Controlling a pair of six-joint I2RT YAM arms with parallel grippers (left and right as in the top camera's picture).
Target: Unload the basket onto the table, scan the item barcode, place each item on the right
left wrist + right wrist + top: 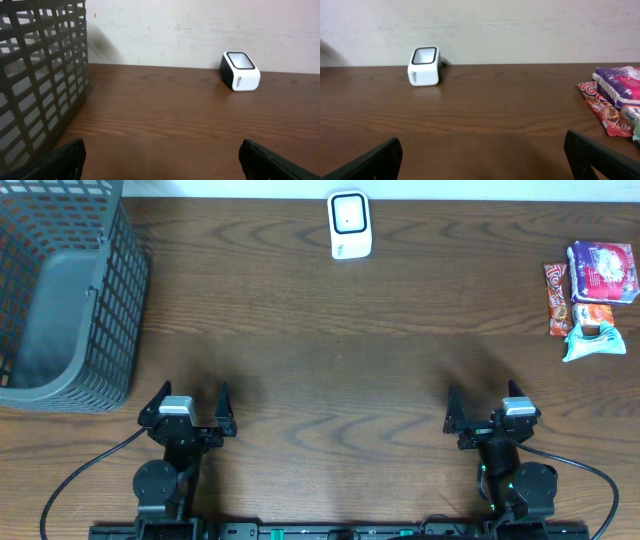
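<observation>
A white barcode scanner (pixel 350 225) with a dark window stands at the table's far middle; it also shows in the left wrist view (pixel 240 71) and the right wrist view (pixel 424 66). Packaged items lie at the far right: a purple packet (pixel 603 272), a red bar (pixel 557 298) and a teal-and-white pack (pixel 593 338). The purple packet (pixel 619 86) and red bar (pixel 602 109) appear again on the right. My left gripper (pixel 190 406) rests open at the near left, nothing between its fingers. My right gripper (pixel 488 408) rests open at the near right, also holding nothing.
A tall grey mesh basket (pixel 65 290) fills the far left corner and looms at the left of the left wrist view as the basket wall (pixel 40 75). Dark wood table (pixel 330 350) spans between the arms and the scanner.
</observation>
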